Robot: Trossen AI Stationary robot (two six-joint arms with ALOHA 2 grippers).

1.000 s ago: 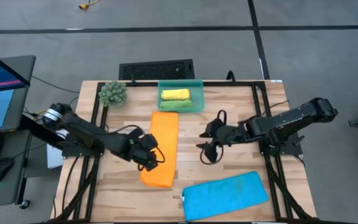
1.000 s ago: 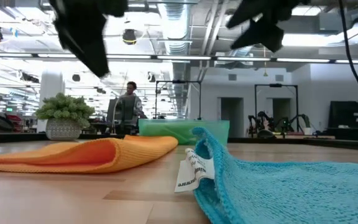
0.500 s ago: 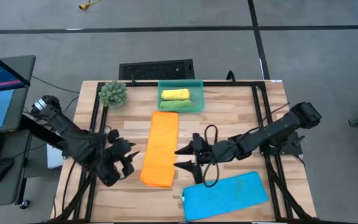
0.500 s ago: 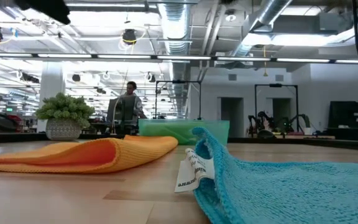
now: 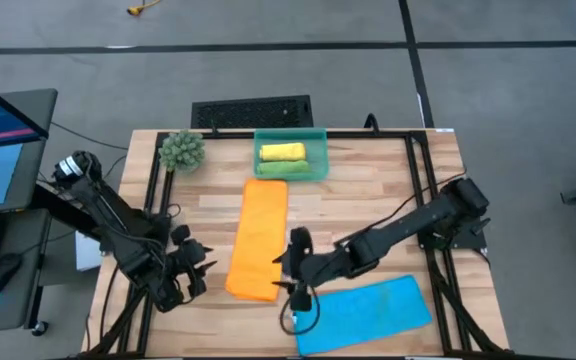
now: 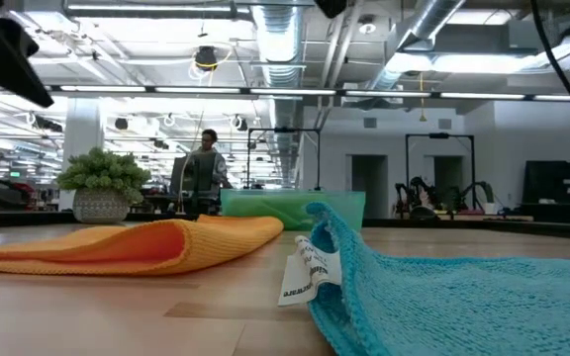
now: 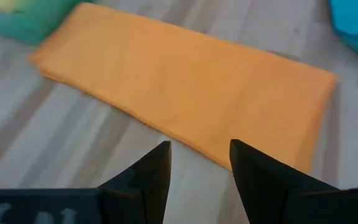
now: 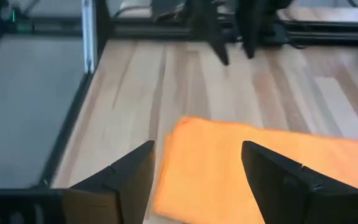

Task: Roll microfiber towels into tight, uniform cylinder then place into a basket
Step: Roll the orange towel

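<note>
On the wooden surface [image 5: 368,185] the flat folded orange microfiber towel [image 5: 258,238] lies between the left claw [image 5: 196,272] and the right claw [image 5: 290,270], both with fingers apart and empty, near the translucent teal plastic basket [image 5: 291,154].

High: straight down over whole table [image 5: 368,190]. Low: table height, level, facing far room. Wrists: close, slightly blurred; both share orange towel [image 7: 179,93] with high.
</note>
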